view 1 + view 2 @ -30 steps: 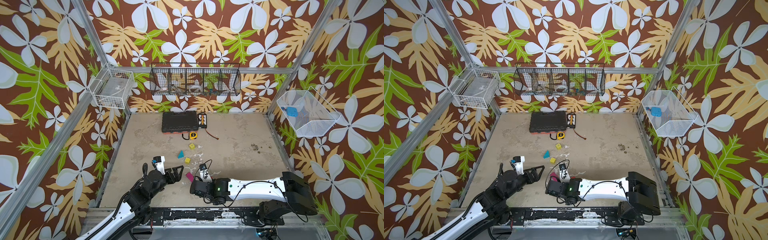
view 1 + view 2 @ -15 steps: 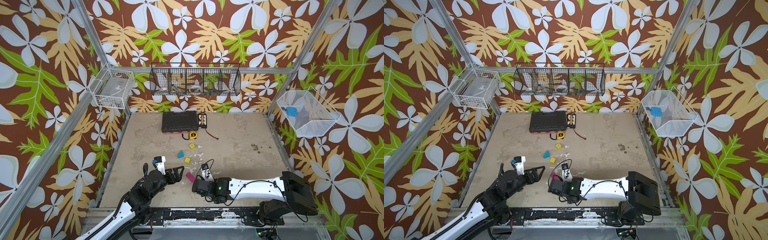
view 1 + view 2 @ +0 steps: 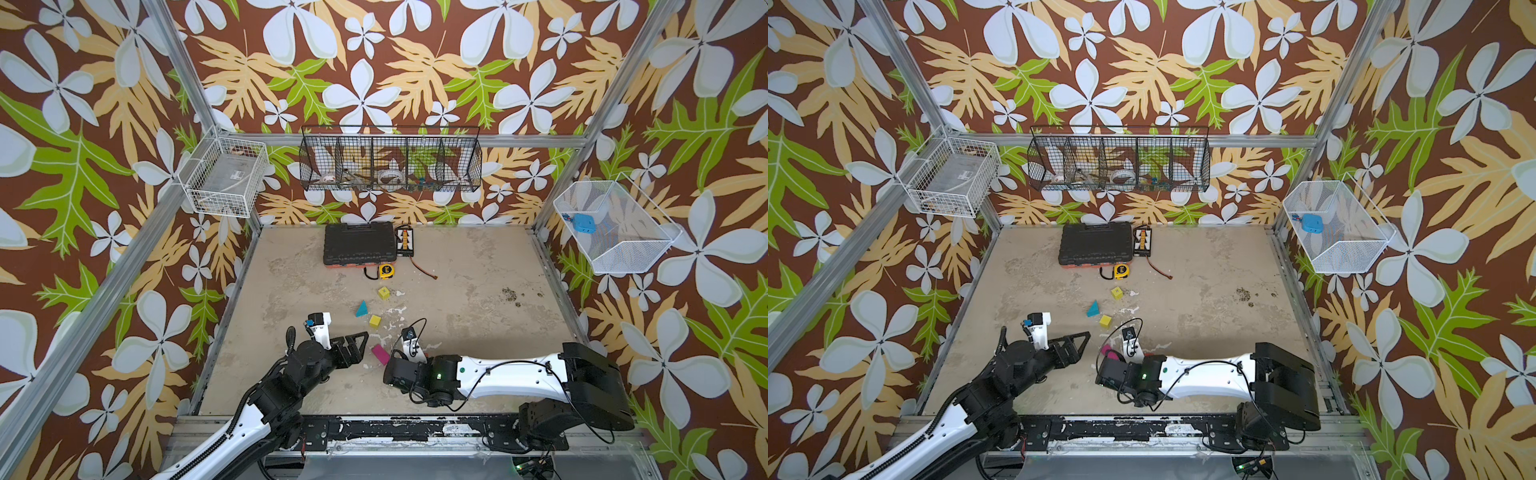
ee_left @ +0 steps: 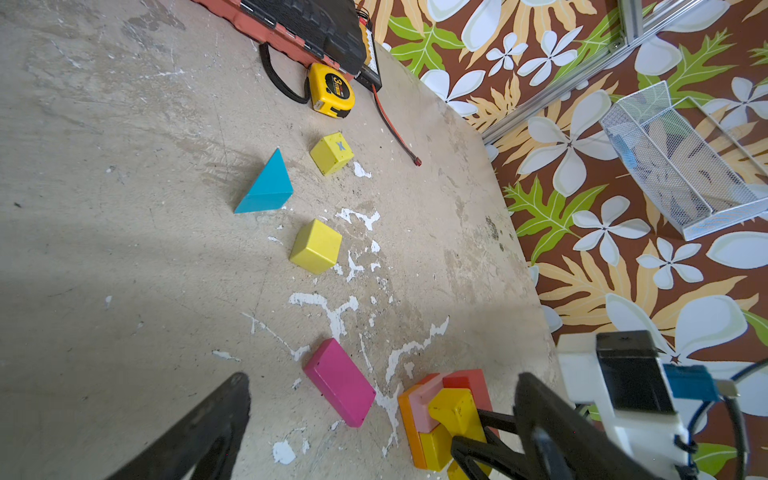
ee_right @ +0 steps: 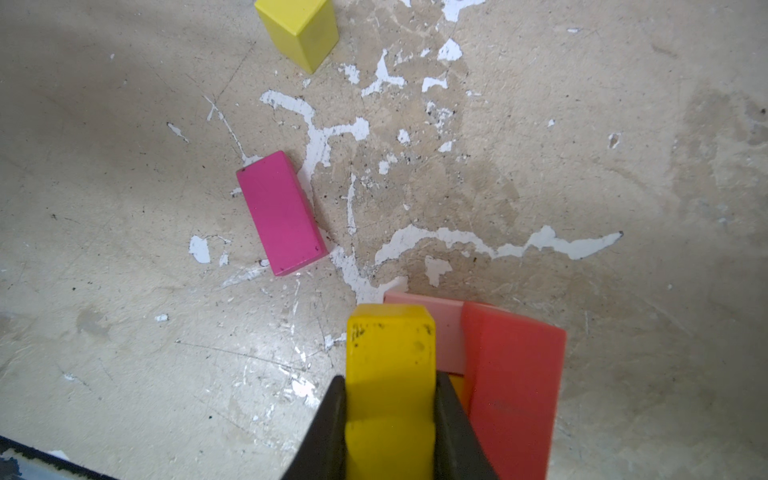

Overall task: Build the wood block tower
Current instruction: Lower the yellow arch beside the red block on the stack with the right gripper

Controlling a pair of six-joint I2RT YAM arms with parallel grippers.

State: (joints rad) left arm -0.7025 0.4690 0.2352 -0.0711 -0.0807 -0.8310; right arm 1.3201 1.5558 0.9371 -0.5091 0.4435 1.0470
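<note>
The right gripper is clamped on a yellow block with a notched side, its two dark fingers pressing on the block's opposite faces. The block sits over the tower, which is only a low cluster near the front edge of the table. A red block is just beside the held piece and a pink block shows beyond it. The left wrist view adds an orange block along the cluster's outer side and a second yellow piece under the held one. I cannot tell whether the held block already rests its weight on the cluster. In both top views the right arm's wrist hides most of the tower.

The left gripper hangs above the table with its jaws spread wide and nothing between them. It is near a magenta brick, which lies flat just beside the tower without touching it.

Farther back, loose and apart from one another, are a plain yellow cube, a teal wedge and a yellow cube marked with an X. Beyond them a yellow tape measure (not a block) lies against a black tool case.
</note>
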